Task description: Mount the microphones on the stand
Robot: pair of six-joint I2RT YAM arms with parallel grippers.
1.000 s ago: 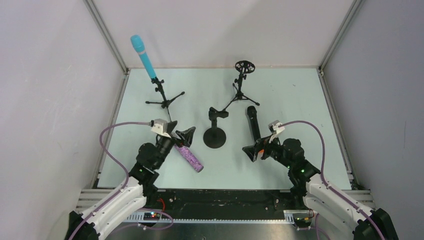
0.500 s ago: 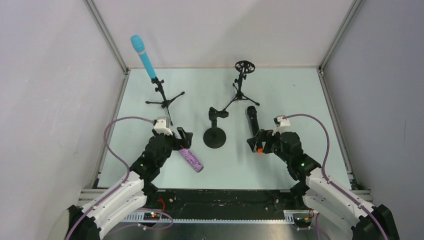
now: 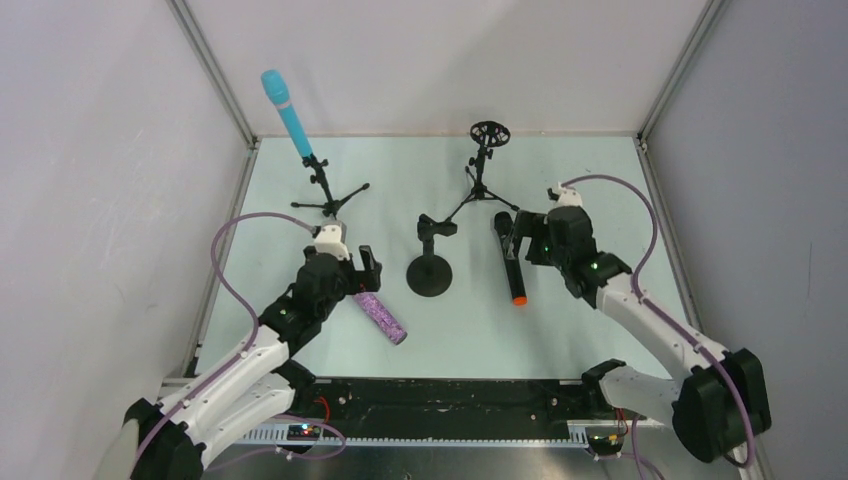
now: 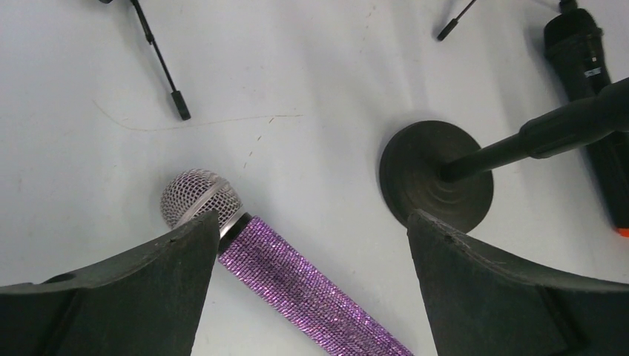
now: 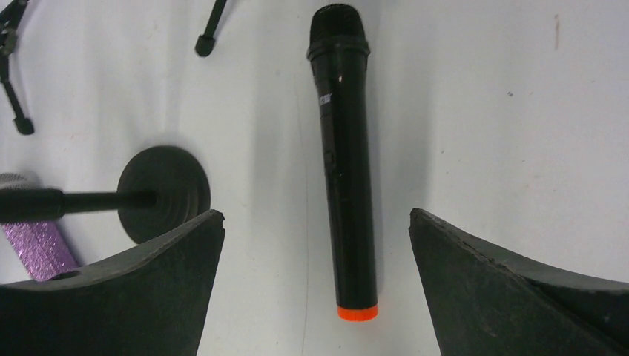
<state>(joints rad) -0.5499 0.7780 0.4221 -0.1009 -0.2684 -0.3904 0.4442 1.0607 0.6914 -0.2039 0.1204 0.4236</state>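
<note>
The turquoise microphone (image 3: 284, 112) stands clipped in the left tripod stand (image 3: 325, 190). The purple glitter microphone (image 3: 381, 315) lies on the table, its silver mesh head (image 4: 194, 196) beside my left finger. My left gripper (image 3: 358, 280) hovers open over it (image 4: 313, 222), one finger on each side, not touching. The black microphone (image 3: 508, 258) lies flat with its orange end (image 5: 357, 312) toward me. My right gripper (image 3: 520, 240) hovers open above it (image 5: 317, 215), straddling it. A round-base stand (image 3: 430, 275) and a second tripod stand (image 3: 488, 140) hold nothing.
The round-base stand's disc (image 4: 438, 178) lies close to my left gripper's right finger and shows at the left of the right wrist view (image 5: 165, 193). Tripod legs (image 4: 178, 111) spread over the table behind. Metal frame posts (image 3: 215, 75) and walls bound the table.
My right gripper has moved from the orange end toward the back and now sits over the black microphone's upper half. My left gripper has turned and shifted slightly over the purple microphone.
</note>
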